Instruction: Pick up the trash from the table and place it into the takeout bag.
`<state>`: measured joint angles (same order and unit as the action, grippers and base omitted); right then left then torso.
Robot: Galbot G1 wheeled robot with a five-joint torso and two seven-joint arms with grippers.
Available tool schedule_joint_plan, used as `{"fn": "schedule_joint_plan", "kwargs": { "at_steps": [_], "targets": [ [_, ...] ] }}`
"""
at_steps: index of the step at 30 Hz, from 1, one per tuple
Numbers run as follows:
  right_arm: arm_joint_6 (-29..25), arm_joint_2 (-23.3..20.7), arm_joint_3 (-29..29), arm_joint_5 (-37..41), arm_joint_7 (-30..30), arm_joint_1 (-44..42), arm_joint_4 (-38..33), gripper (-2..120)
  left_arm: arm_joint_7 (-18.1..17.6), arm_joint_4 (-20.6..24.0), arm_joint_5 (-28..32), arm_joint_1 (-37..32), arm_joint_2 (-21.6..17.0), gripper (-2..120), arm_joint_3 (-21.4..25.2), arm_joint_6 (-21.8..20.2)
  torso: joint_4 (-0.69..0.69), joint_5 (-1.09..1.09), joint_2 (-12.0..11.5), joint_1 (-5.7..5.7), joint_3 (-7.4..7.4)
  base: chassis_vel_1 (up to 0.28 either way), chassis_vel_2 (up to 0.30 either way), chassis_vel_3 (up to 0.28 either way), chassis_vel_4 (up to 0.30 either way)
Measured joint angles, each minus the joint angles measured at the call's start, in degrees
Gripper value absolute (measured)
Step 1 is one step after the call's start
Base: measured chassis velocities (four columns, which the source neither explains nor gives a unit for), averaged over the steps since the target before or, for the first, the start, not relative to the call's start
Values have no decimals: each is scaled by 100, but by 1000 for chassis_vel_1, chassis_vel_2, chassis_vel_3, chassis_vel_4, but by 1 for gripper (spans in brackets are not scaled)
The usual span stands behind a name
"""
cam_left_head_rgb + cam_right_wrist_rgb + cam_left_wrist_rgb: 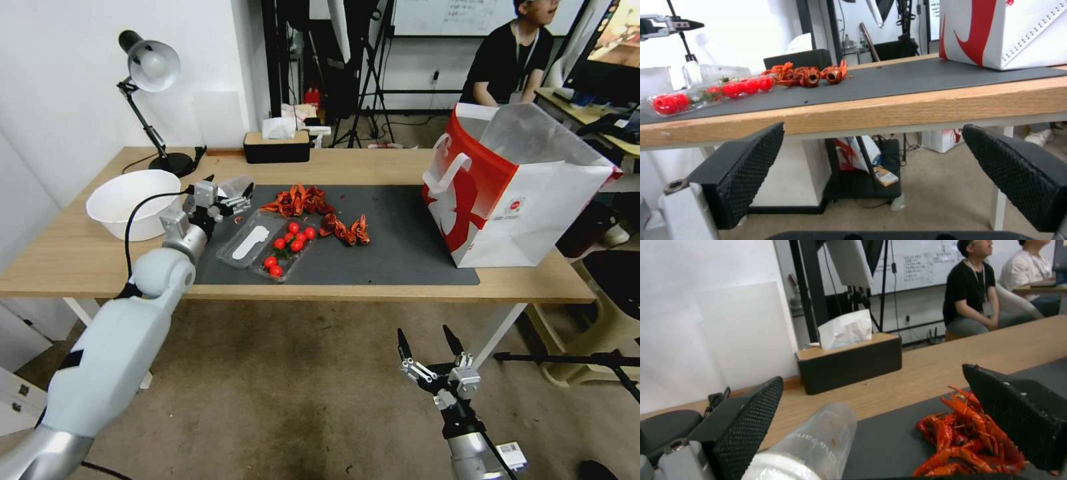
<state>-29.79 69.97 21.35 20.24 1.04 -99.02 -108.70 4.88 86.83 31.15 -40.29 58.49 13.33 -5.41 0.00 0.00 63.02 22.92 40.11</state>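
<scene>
White bowl (127, 200) sits far left on the table (400, 163); left end effector (230, 198) hovers beside it, spread around a clear cup (811, 448). Tomatoes fill a clear tray (283, 257). Takeout bag (517, 187) stands right; right end effector (430, 347) hangs low, released.

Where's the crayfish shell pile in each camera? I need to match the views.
Head view: crayfish shells mid-mat, just right of the open left claw.
Left wrist view: crayfish shells on the mat beside the clear cup, partly behind one claw finger.
Right wrist view: crayfish shells between the tomato tray and the takeout bag.
Shared landmark: the dark grey mat under them.
</scene>
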Motion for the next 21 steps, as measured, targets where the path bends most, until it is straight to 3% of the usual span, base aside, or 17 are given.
{"fn": "schedule_joint_plan", "kwargs": {
  "at_steps": [21],
  "targets": [
    [5, 7, -6, -15, 3, -6, 0, 100, 272, -310, -12, 476, -64, 100, -206, -495, -1, 0, 0, 0, 0, 0, 0, 0, 0]
  ]
}}
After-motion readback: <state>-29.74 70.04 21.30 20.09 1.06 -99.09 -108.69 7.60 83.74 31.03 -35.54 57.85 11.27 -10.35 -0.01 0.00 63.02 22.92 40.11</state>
